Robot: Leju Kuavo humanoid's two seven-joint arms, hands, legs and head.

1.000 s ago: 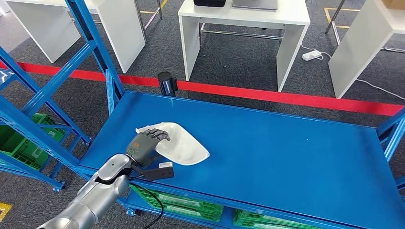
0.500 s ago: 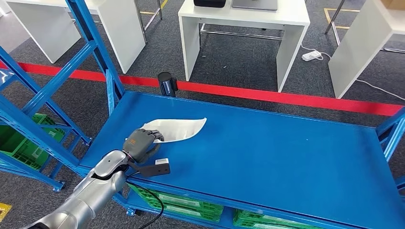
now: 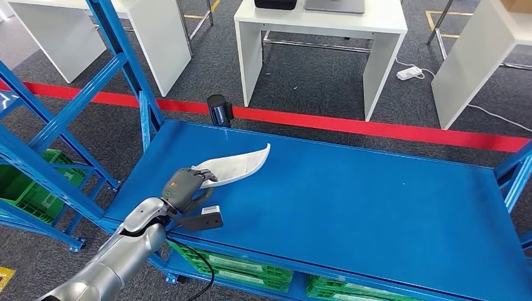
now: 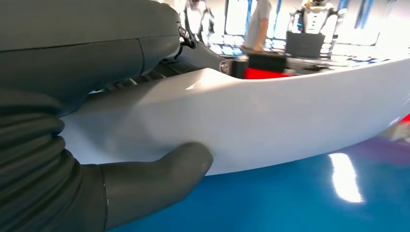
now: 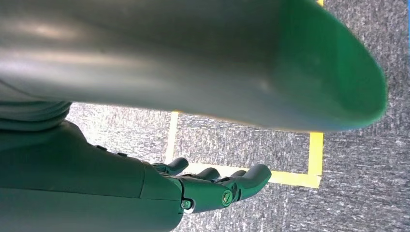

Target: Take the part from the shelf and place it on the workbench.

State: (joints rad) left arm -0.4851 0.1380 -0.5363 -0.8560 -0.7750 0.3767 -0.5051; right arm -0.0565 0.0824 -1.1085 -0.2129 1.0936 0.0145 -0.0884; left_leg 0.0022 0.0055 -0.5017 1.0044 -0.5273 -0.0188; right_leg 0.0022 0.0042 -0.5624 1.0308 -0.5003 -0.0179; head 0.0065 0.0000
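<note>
1. We see the part (image 3: 235,166), a white curved shell, tilted up on edge above the near-left area of the blue shelf (image 3: 351,207), its pointed tip raised toward the far side.
2. Our left hand (image 3: 185,188) grasps the part at its near end; in the left wrist view the thumb (image 4: 159,181) presses under the white edge (image 4: 270,121) and the fingers wrap over the top.
3. Our right hand (image 5: 212,186) hangs over grey carpet with yellow floor lines, fingers loosely extended and apart, holding nothing.
4. A black post (image 3: 219,110) stands at the shelf's far-left edge, well apart from the part.
5. Blue uprights (image 3: 128,69) rise just left of the hand.
6. Green bins (image 3: 251,266) sit below the shelf.
7. Beyond a red floor line (image 3: 376,128) stand white tables (image 3: 326,31).
8. Nothing lies on the shelf between the part and its right end.
</note>
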